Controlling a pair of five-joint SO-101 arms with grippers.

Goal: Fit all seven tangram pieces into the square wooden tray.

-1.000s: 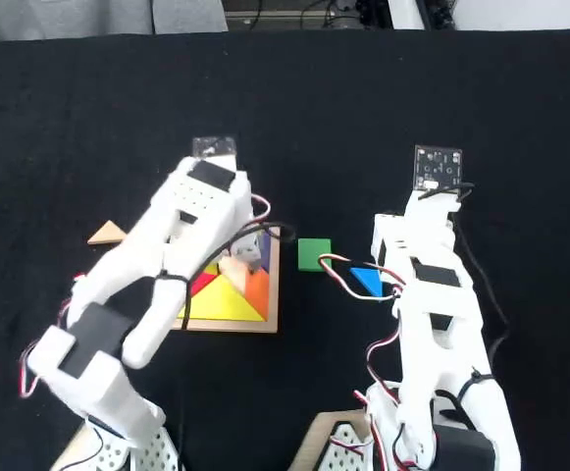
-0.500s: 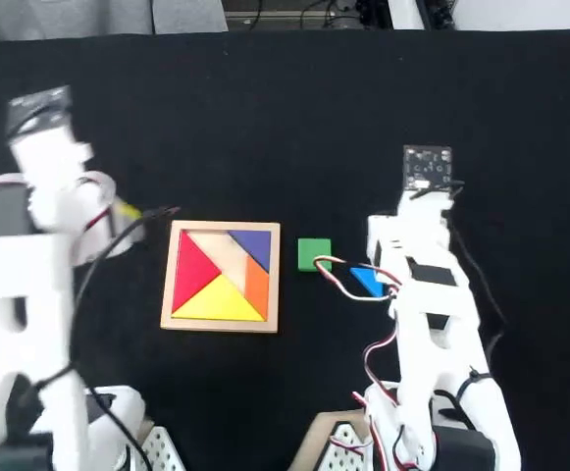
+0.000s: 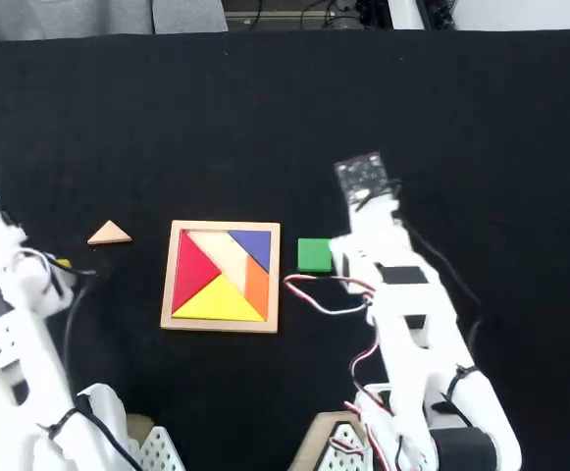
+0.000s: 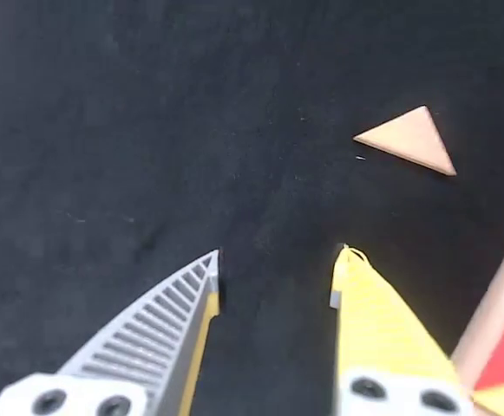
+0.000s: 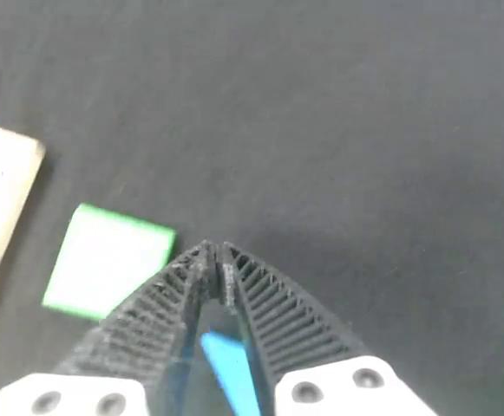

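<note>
High view: black cloth (image 3: 461, 118) stretches wide around the square wooden tray (image 3: 222, 319). Left gripper (image 4: 273, 277), jaws wide apart and empty, hovers just short of the small tan wooden triangle (image 4: 408, 139). Right gripper (image 5: 214, 260), tips pressed together, sits beside the green square block (image 5: 108, 258). Right wrist view adds a blue piece (image 5: 225, 364) behind its tips, grip uncertain.
</note>
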